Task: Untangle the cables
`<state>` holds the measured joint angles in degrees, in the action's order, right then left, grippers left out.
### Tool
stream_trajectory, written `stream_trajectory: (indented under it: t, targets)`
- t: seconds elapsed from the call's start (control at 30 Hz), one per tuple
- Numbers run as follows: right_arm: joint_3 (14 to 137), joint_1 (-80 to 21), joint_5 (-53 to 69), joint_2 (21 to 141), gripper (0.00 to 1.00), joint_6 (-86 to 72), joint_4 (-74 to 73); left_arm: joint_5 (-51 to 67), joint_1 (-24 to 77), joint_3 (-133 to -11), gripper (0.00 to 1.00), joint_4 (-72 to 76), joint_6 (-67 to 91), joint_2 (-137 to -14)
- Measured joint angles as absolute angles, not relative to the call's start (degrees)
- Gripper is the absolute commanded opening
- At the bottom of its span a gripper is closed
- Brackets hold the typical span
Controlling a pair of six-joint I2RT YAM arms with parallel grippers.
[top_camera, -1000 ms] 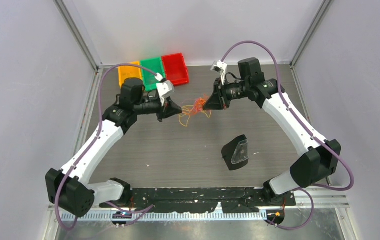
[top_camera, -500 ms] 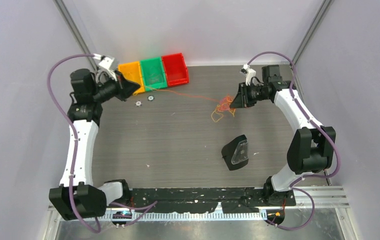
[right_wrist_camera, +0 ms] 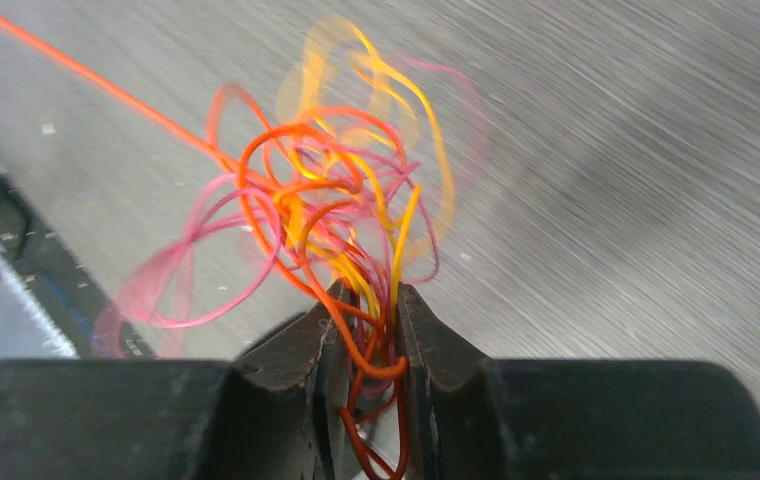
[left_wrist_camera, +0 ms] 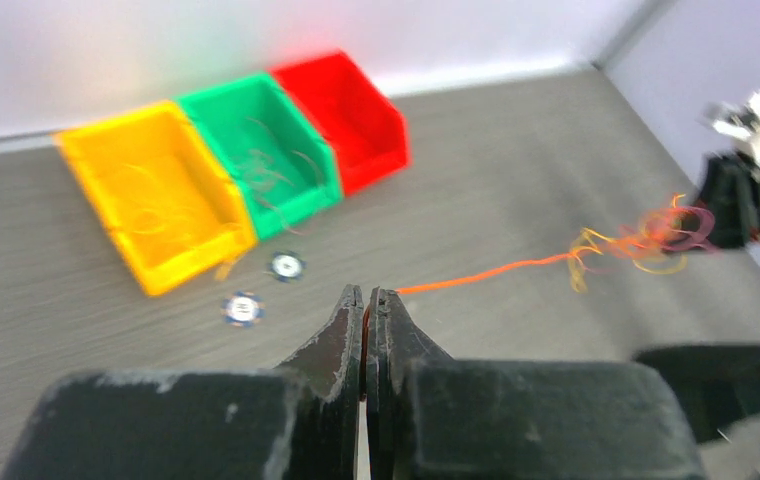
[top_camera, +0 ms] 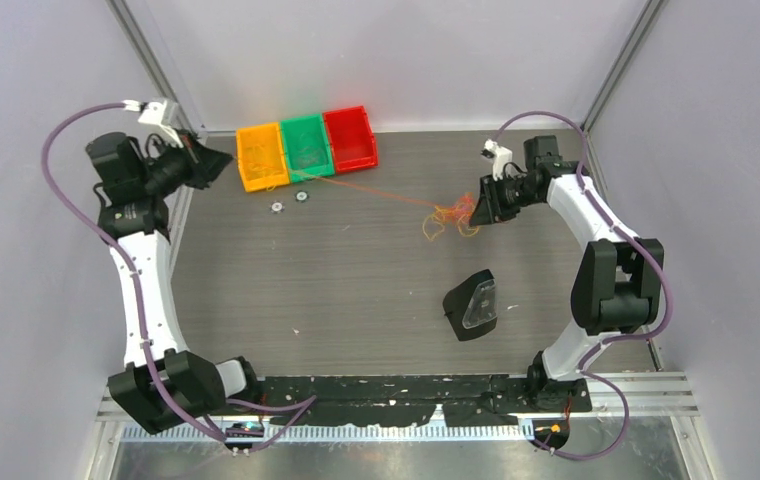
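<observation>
1. Top external view: the left arm (top_camera: 142, 290) stands stretched along the left edge of the counter (top_camera: 356, 290). Its upper end reaches into the far-left corner, and the left tool (top_camera: 226, 160) points right toward the orange bin (top_camera: 261, 157).
2. The left wrist view shows the left tool clenched, its fingers (left_wrist_camera: 341, 330) meeting tip to tip. An orange strand (left_wrist_camera: 486, 272) comes out from between the tips, so the tool is grasping that strand.
3. The orange strand runs almost straight across the far part of the counter, passing in front of the green bin (top_camera: 306, 147) and the red bin (top_camera: 349, 137). It ends in the tangle on the right.
4. The right arm (top_camera: 611, 285) is folded sharply at the elbow near the right edge of the counter. Its forearm goes toward the far side and its wrist is turned left, which brings the right tool (top_camera: 473, 207) to the tangle.
5. The cables (top_camera: 451, 215) form a small knot of red, orange, yellow and pink loops on the far right of the counter, right at the tips of the right tool.
6. In the right wrist view several wires pass down between the right tool's fingers (right_wrist_camera: 431, 350). The fingers stand part open around them, not clamped on the cables. The outer loops are blurred.
7. Two small round discs (top_camera: 277, 207) lie on the counter just in front of the orange and green bins.
8. A black object with a clear face (top_camera: 473, 305) lies nearer the arm bases, apart from the tangle.
</observation>
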<state>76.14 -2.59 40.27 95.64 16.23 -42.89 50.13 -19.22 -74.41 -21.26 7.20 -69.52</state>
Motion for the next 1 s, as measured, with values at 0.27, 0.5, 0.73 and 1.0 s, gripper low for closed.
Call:
stream_trajectory:
  t: [0.27,0.5,0.73,1.0]
  targets:
    - [75.7,3.2,31.6,100.2,0.29,20.2,-46.2,46.3,-25.6,-79.7,0.00,-19.7,6.8,-70.5]
    - [75.7,5.5,27.8,101.0,0.25,22.7,-47.6,41.8,-27.7,-81.2,0.00,-20.5,4.3,-71.0]
    - [75.5,8.1,24.8,102.8,0.05,25.3,-48.1,38.6,-30.2,-86.3,0.00,-21.8,1.5,-73.4]
    - [75.6,12.1,21.6,103.3,0.05,28.1,-49.0,33.4,-32.1,-87.3,0.00,-25.0,-4.8,-74.7]
